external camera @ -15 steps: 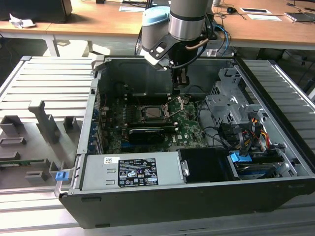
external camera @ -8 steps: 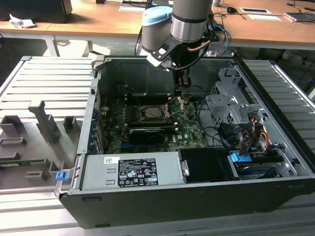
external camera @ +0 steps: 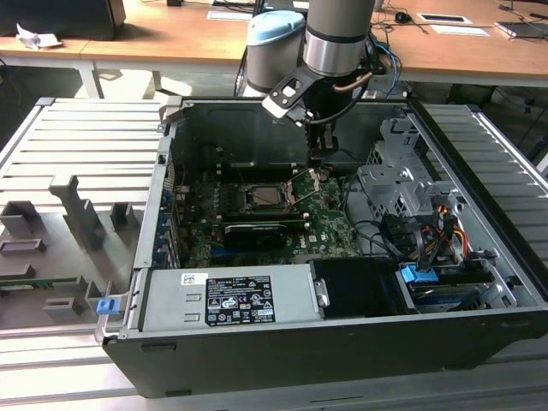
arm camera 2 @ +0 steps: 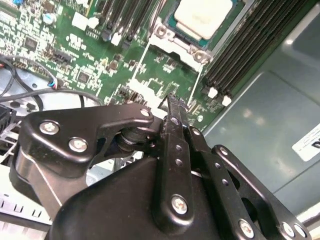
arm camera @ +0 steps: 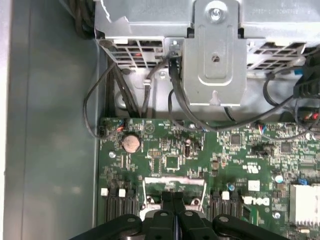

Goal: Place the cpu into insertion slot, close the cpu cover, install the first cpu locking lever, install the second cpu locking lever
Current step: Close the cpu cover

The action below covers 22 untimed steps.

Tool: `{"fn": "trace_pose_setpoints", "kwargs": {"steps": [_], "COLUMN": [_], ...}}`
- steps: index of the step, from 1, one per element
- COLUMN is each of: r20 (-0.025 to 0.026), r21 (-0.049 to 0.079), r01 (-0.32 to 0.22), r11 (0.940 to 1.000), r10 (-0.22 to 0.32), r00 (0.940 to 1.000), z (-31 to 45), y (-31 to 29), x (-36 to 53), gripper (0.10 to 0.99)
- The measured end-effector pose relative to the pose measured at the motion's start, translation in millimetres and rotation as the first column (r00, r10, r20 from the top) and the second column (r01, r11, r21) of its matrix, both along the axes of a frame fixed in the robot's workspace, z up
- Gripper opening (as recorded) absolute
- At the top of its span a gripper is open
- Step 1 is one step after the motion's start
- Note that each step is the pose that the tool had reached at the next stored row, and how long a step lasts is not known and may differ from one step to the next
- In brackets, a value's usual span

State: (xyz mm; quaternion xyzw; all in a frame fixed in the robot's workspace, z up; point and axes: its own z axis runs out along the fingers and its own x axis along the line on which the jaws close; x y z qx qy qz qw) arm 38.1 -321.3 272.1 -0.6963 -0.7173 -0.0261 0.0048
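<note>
The cpu (arm camera 2: 202,15) lies flat in its socket on the green motherboard, its pale silvery top facing up; in the exterior view the cpu (external camera: 267,198) sits mid-board. The cpu cover (arm camera 2: 175,45) is swung open away from the socket, and green board shows through its open centre. In the first wrist view the cpu cover (arm camera: 172,179) appears as an open silvery frame. My gripper (arm camera 2: 171,100) is shut, with its tips at the cover's free edge. The gripper (arm camera: 172,196) does not pinch that edge. From outside, the gripper (external camera: 318,171) hangs just to the exterior view's right of the socket.
Black memory slots (arm camera 2: 250,45) flank the socket. A long black card (external camera: 257,233) lies in front of it, and a power supply (external camera: 227,300) sits at the case front. A metal drive cage (arm camera: 215,60) with loose cables (arm camera: 150,85) stands close by. The case walls enclose the board.
</note>
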Motion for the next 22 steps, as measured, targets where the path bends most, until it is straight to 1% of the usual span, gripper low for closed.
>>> {"fn": "trace_pose_setpoints", "kwargs": {"steps": [2, 5, 14, 17, 18, 19, 22], "r20": [0.0, 0.0, 0.0, 0.0, -0.0001, 0.0, 0.0], "r21": [0.0, 0.0, 0.0, 0.0, 0.0, 0.0, 0.0], "r01": [-0.008, -0.008, -0.008, -0.008, -0.008, -0.008, -0.008], "r11": [1.0, 1.0, 1.0, 1.0, 1.0, 1.0, 1.0], "r10": [0.008, 0.008, 0.008, 0.008, 0.008, 0.008, 0.008], "r00": [1.0, 1.0, 1.0, 1.0, 1.0, 1.0, 1.0], "z": [-3.6, -5.5, -5.8, -6.9, -7.5, -9.5, -16.8], "y": [0.0, 0.0, 0.0, 0.0, 0.1, 0.0, 0.1], "x": [3.0, 5.8, 16.2, 25.8, 27.0, 28.8, 29.1], "gripper": [0.106, 0.106, 0.106, 0.106, 0.106, 0.106, 0.106]}}
